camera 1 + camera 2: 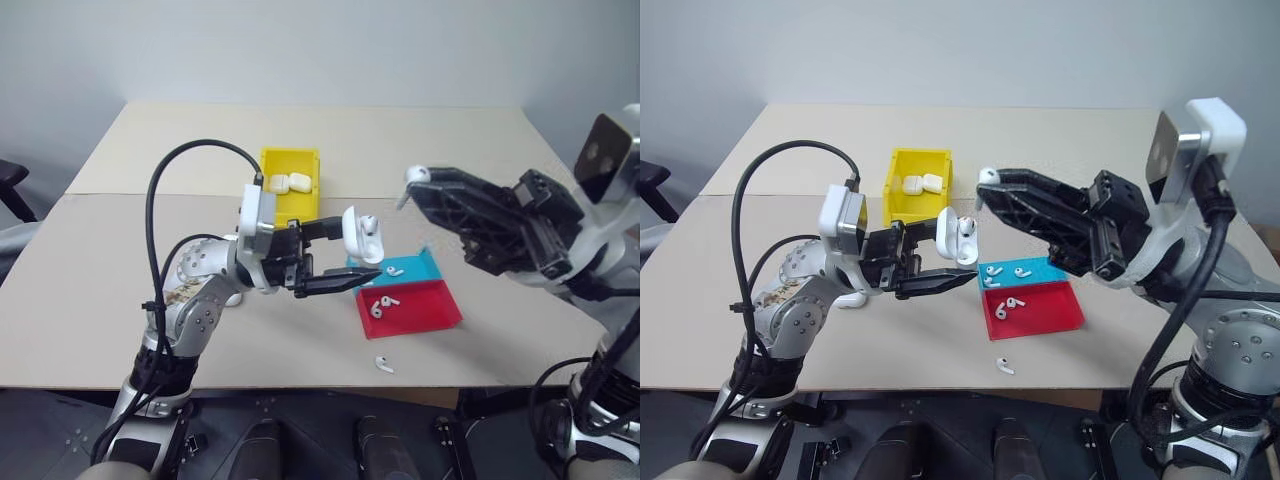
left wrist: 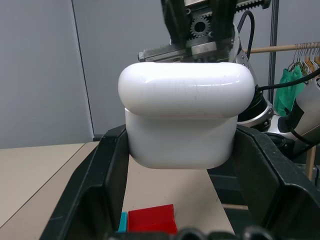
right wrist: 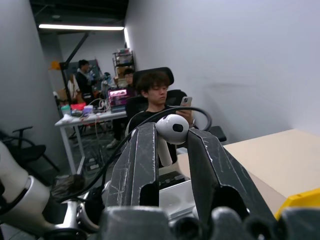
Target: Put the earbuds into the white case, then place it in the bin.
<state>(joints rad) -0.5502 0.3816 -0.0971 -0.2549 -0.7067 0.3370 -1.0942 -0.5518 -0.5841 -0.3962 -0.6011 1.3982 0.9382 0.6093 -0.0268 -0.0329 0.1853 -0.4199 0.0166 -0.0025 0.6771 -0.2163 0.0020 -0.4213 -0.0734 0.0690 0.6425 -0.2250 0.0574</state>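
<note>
Left gripper [image 1: 958, 262]: clamped on the white case [image 1: 958, 238], one black finger on each side of the body
White case: held up off the table [image 1: 760, 160], lid swung open, one earbud already seated [image 1: 967, 226] in it
Right gripper [image 1: 987, 180]: fingers closed on a single earbud [image 3: 172, 128], pinched at the very tips with its round head poking out past them
Gap between grippers: right fingertips sit just above and near the open case, not touching it
Bin [image 1: 291, 203]: yellow, on the table beyond the left fingers, with two closed white cases [image 1: 287, 183] inside
Loose earbuds [image 1: 382, 304]: below the grippers, some on the red tray [image 1: 418, 308], three on the blue tray [image 1: 425, 267], one on the bare table [image 1: 384, 364] nearer the robot
</note>
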